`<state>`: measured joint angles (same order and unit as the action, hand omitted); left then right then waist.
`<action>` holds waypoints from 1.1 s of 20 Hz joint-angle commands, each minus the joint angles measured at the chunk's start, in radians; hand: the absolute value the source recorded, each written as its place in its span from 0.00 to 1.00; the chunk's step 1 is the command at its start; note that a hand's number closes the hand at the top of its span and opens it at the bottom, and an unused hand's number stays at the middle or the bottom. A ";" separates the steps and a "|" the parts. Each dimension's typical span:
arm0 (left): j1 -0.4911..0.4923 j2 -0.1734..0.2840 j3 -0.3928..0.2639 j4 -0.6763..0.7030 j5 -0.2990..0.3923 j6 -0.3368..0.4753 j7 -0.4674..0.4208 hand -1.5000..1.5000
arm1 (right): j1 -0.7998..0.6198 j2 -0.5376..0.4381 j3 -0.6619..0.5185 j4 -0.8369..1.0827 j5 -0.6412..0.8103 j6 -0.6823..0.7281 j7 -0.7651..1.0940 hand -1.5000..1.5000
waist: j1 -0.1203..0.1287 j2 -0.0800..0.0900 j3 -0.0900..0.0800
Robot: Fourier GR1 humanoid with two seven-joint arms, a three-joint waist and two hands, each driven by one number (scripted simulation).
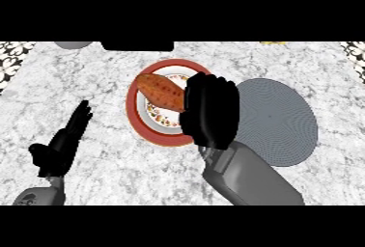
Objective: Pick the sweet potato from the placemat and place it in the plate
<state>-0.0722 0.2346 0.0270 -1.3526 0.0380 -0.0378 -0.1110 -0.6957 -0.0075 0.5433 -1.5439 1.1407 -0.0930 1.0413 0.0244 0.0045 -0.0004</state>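
Two hands in view, and I've got my right hand sitting over the right side of the plate, back of the hand toward the camera. Potato shows against the upper left part of the plate, slanting from upper left down to lower right, its lower end running up to the hand and out of sight behind it. I can't tell whether the fingers are touching it, or whether the hand is open or closed on it. I'd judge the hand is low over the rim because the drop belongs here. Mat is just right of the plate on the surface, nothing on it. Left hand rests at lower left, fingers straight and up, well apart from the plate, out of the way
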 commanded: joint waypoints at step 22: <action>0.011 -0.042 -0.021 0.008 -0.023 -0.005 -0.024 0.50 | -0.233 0.007 -0.064 0.636 -0.329 -0.894 -0.010 0.00 | 0.020 0.001 0.001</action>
<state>-0.1013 0.2246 0.0241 -1.3235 0.0253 -0.0624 -0.1224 -0.9597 -0.0057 0.4929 -0.8961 0.8101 -0.7695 1.0051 0.0561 0.0106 0.0003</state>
